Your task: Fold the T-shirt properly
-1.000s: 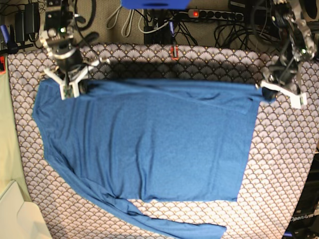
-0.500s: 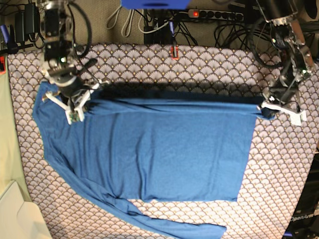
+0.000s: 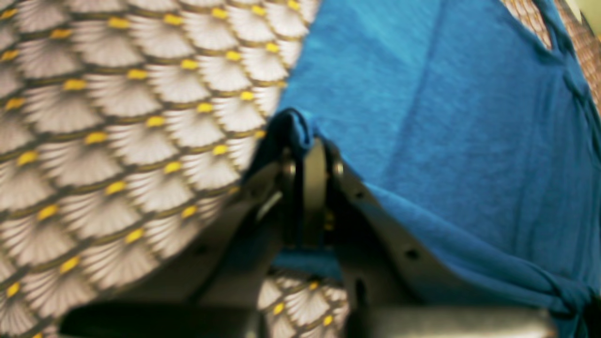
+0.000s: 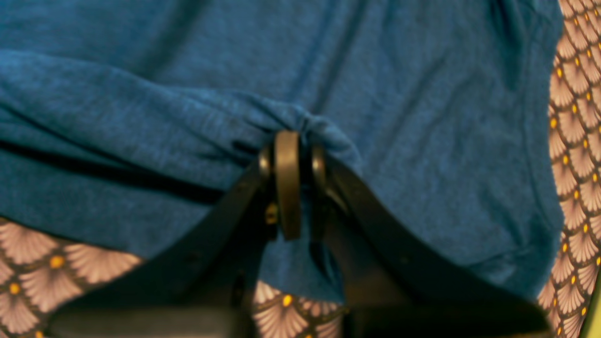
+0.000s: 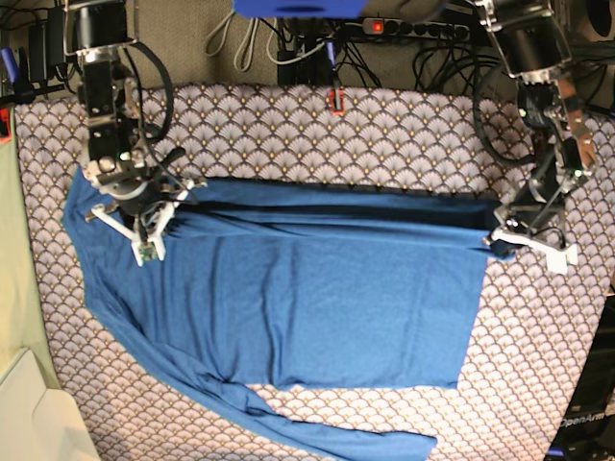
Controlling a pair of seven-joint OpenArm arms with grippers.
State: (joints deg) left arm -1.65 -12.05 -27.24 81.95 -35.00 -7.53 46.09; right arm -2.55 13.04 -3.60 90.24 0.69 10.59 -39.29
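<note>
Base view: the shirt [image 5: 307, 307] is pinched at both far corners by the right gripper [image 5: 144, 226] and left gripper [image 5: 500, 240], lifted off the tablecloth [image 5: 384, 125]; cables [image 5: 240, 38] are seen behind.

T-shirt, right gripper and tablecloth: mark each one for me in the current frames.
T-shirt [image 5: 317, 307], base view, flat middle of the body.
right gripper [image 4: 293, 141], right wrist view, shut tips pinching a bunched shirt edge.
tablecloth [image 5: 384, 134], base view, bare patterned strip beyond the shirt.

Even overhead light is falling on the bench [image 5: 404, 125] — both wrist views are blurring softly, a dark shadow lying under the T-shirt's [image 5: 317, 298] lifted far edge.
</note>
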